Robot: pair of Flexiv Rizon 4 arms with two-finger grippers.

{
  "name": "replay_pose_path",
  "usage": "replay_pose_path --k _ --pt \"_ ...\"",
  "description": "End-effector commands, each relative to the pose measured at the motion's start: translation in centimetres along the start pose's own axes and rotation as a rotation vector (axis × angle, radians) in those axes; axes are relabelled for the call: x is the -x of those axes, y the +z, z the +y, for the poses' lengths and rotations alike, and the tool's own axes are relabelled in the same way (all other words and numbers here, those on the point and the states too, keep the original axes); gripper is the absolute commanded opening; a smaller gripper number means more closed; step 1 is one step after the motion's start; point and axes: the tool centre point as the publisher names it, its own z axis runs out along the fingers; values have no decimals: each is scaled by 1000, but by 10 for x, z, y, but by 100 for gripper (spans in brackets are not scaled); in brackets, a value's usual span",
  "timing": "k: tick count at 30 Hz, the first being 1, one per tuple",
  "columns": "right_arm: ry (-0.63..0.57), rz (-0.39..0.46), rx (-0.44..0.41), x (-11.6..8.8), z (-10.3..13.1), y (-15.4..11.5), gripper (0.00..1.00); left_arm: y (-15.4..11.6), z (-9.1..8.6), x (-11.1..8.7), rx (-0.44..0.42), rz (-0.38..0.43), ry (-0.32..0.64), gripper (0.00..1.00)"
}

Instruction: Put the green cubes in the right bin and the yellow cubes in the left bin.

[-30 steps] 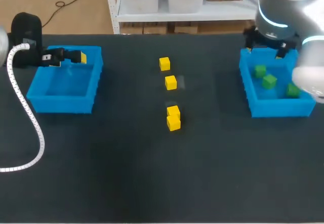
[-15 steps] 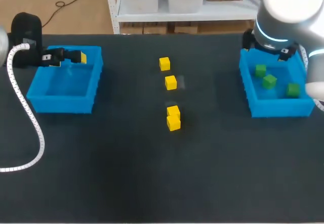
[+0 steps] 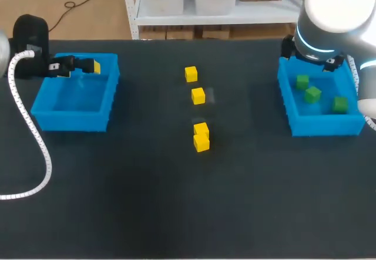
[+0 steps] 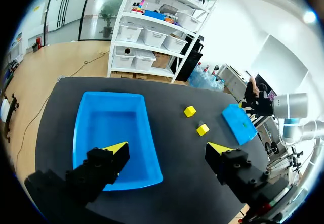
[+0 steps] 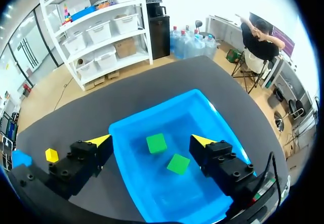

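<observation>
Three green cubes (image 3: 312, 94) lie in the right blue bin (image 3: 320, 128). My right gripper (image 3: 310, 56) hangs above that bin's far end, mostly hidden under its own wrist. In the right wrist view my right gripper (image 5: 151, 142) is open and holds nothing, with two green cubes (image 5: 178, 164) in the bin (image 5: 121, 129) below it. Several yellow cubes (image 3: 198, 95) sit in a line down the table's middle. My left gripper (image 3: 88, 66) hovers over the far edge of the left blue bin (image 3: 73, 119). In the left wrist view my left gripper (image 4: 167, 150) is open and holds nothing.
The left bin (image 4: 114, 133) has nothing in it. The nearest two yellow cubes (image 3: 201, 137) touch each other. My left arm's white cable (image 3: 35, 137) loops over the table's left side. Bare dark tabletop spans the front half.
My right arm has drawn back from over the right bin's right side, uncovering the third green cube. The left arm and the cubes have not moved.
</observation>
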Motion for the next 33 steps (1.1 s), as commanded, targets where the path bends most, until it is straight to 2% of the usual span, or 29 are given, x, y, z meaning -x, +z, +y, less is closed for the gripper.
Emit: replay_pose_path --k 1,5,10,13,19,22,33 --pt "1 -5 1 -1 -1 0 100 0 1 -1 -6 -6 1 100" --pt "1 -5 1 -1 -1 0 100 1 -3 6 -10 23 49 100" --pt "1 -5 1 -1 -1 0 100 14 -24 35 -34 105 191 100" --pt "1 -5 1 -1 -1 0 100 29 -40 56 -29 185 309 100" --pt "1 -5 1 -1 -1 0 100 71 -71 87 -92 289 468 100" --pt "1 -5 1 -1 -1 0 100 96 -82 93 -133 336 520 100" --pt "1 -5 1 -1 -1 0 100 174 -97 93 -130 529 596 100"
